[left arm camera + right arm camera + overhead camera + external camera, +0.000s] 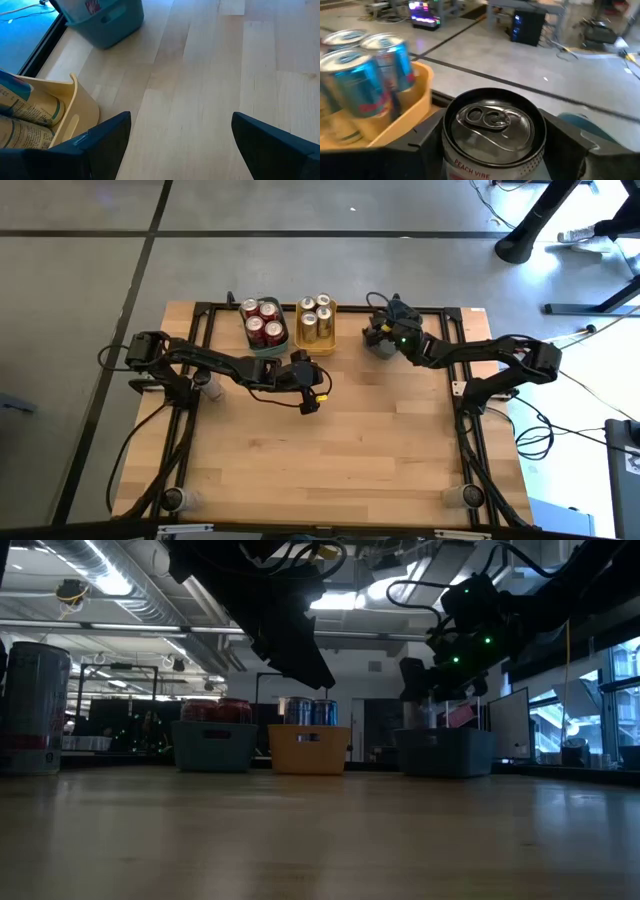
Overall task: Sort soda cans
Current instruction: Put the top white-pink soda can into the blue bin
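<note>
At the far edge of the wooden table (340, 450) we see three rectangular plastic trays in a row. The teal tray (267, 325) holds four red cans (263, 321), packed two by two. Just beside it, the yellow tray (316, 320) holds four gold cans (315, 317), also two by two. In the right wrist view those gold cans show blue-tinted sides and printed labels. The grey-blue tray (445, 752) stands well apart from the yellow one, mostly hidden from above by the right arm.

All the cans we can make out stand upright, long axis vertical, silver tops facing up. They are small smooth metal cylinders with ringed rims and pull tabs.

The right gripper (492, 150) is closed around a silver can (492, 131), one dark finger on each side of its body. This can is upright too, its tab and mouth opening facing the wrist camera, with red lettering on its pale side. From above, the gripper sits over the grey-blue tray; in the low view it hangs right at the tray's top edge. We cannot tell whether the can touches the tray floor.

The left gripper (182, 145) hovers over bare planks just in front of the yellow tray, its two dark flat fingers (107, 137) spread wide and empty. The table's surface is pale, jointed wood with a fine grain, framed by black metal rails (200, 315).
</note>
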You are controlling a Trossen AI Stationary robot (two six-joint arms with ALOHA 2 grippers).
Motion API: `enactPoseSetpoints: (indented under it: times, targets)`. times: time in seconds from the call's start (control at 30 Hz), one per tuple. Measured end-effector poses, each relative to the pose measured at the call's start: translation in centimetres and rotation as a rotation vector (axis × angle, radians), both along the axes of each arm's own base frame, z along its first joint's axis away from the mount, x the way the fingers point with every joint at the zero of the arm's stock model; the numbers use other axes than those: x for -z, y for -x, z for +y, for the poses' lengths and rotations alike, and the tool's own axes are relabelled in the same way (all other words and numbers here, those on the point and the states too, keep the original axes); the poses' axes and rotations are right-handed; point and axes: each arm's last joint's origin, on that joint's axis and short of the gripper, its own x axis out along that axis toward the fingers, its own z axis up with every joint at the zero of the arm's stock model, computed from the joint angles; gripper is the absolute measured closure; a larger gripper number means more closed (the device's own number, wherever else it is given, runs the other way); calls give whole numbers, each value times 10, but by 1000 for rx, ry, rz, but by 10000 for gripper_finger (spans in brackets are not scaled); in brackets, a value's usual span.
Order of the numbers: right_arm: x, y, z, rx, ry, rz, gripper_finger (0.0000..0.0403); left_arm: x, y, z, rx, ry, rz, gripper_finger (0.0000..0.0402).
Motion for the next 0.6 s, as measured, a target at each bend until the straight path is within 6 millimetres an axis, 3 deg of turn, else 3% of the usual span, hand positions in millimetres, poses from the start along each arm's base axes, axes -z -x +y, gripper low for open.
enactPoseSetpoints:
  times: [0.3, 0.47, 0.6]
  targets:
    - [0, -23, 30, -236, 55, 28, 152, 0, 0, 0, -1, 1, 0, 68]
    - [-2, -31, 41, -416, 61, 51, 152, 0, 0, 0, -4, 4, -1, 68]
    - [-3, -32, 45, -454, 88, 80, 152, 0, 0, 0, -4, 4, -1, 68]
